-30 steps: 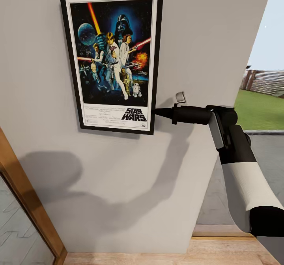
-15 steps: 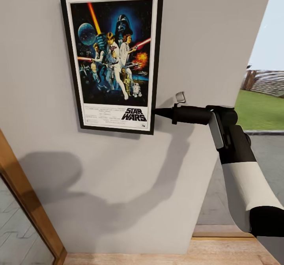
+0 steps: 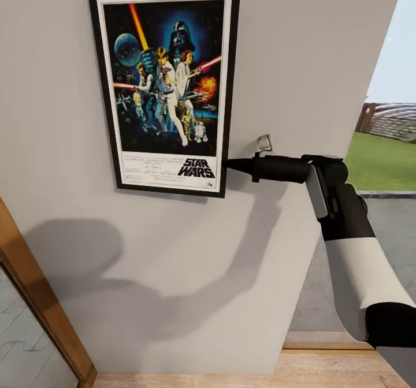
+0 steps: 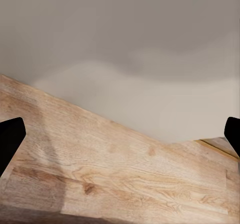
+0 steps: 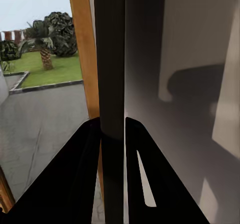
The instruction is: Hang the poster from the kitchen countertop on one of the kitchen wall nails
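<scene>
The poster (image 3: 164, 86) stands upright against a pale grey wall (image 3: 300, 59), its black frame and white border square to the view, the "STAR WARS" strip along its lower edge; the right gripper (image 3: 229, 165) reaches in from the side at the poster's lower right corner, its black fingertips meeting the frame's outer edge. From the right wrist camera the frame's dark edge (image 5: 112, 59) runs straight between the two black fingers (image 5: 82, 174), which are clamped on it from either side. A small metal wall nail (image 3: 264, 142) sticks out of the wall just beside the poster's right edge, directly above the gripper's black barrel; the poster is not on it. The arm's shadow falls across the wall below. A wooden frame (image 3: 40, 313) slants up the lower left of the head view; a wood floor (image 3: 323, 370) runs along the base of the wall, with grass (image 3: 381, 160) outside beyond the wall's right end. The left gripper (image 4: 120, 139) hangs over the wood floor (image 4: 110, 179) near the foot of the wall, its jaws wide apart and holding nothing.
</scene>
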